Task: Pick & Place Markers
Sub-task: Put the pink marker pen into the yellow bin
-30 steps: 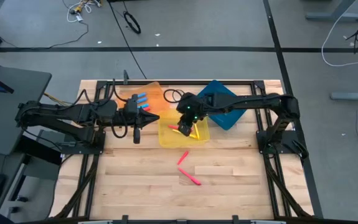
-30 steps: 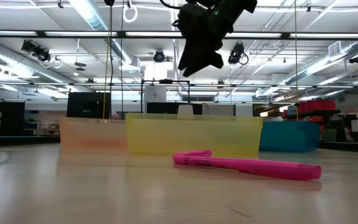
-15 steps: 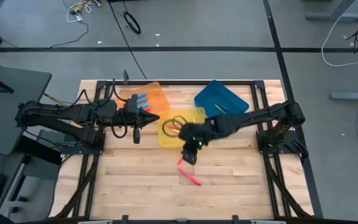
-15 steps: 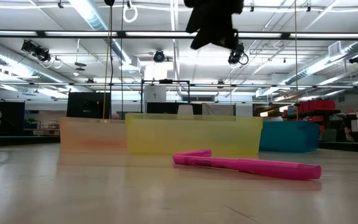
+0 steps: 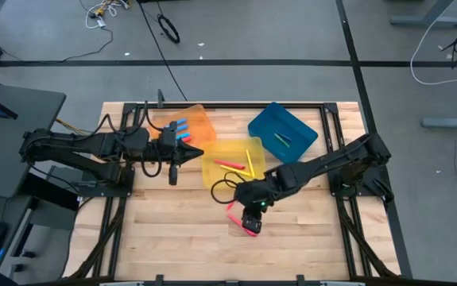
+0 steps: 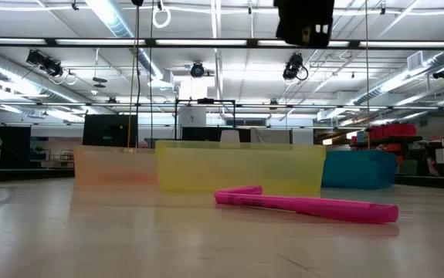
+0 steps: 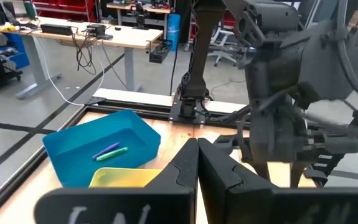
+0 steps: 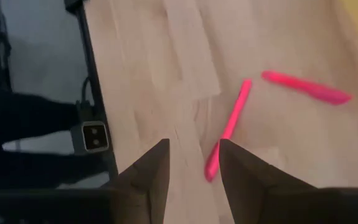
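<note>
Two pink markers lie flat on the bare wood near the table's middle, one (image 8: 230,127) just ahead of my right gripper's fingers and the other (image 8: 306,88) beyond it. My right gripper (image 8: 194,163) hangs above them, open and with nothing in it; in the high view it (image 5: 252,216) partly covers them. From table height the nearer pink marker (image 6: 306,205) lies in front of the trays. My left gripper (image 5: 187,151) waits shut over the orange tray's edge, pointing toward the table's right.
Three trays stand at the back: an orange tray (image 5: 198,119) with blue markers (image 5: 180,127), a yellow tray (image 5: 232,176) with red and yellow markers, and a blue tray (image 5: 288,119) with a green and a purple marker (image 7: 110,151). Bare wood lies toward the near edge.
My right gripper has swung from above the yellow tray toward the table's near edge and now hangs over the two pink markers; it has also turned about. Its fingers keep the same gap. The markers on the table have not moved.
</note>
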Controlling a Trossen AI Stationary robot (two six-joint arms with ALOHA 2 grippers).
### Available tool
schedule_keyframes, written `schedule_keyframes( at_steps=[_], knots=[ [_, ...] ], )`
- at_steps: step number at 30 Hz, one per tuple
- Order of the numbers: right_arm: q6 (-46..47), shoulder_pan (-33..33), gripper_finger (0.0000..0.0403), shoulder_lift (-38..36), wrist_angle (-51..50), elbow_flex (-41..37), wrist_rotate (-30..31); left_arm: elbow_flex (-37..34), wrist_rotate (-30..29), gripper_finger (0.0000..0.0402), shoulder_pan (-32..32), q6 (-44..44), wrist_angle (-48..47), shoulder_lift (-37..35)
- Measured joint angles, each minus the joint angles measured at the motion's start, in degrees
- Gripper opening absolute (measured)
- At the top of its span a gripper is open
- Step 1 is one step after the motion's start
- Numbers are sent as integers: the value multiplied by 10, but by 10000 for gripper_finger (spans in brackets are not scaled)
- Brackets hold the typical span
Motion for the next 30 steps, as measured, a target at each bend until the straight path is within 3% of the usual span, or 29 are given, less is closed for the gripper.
schedule_keyframes(
  at_steps=[3,11,30],
  knots=[
    [1,0,136,17,-13,6,-17,0,0,12,0,10,0,0],
    [-42,12,122,113,-96,131,-12,0,0,12,14,11,-6,0],
    [-16,16,162,229,-104,137,14,0,37,12,16,5,-59,0]
  ],
)
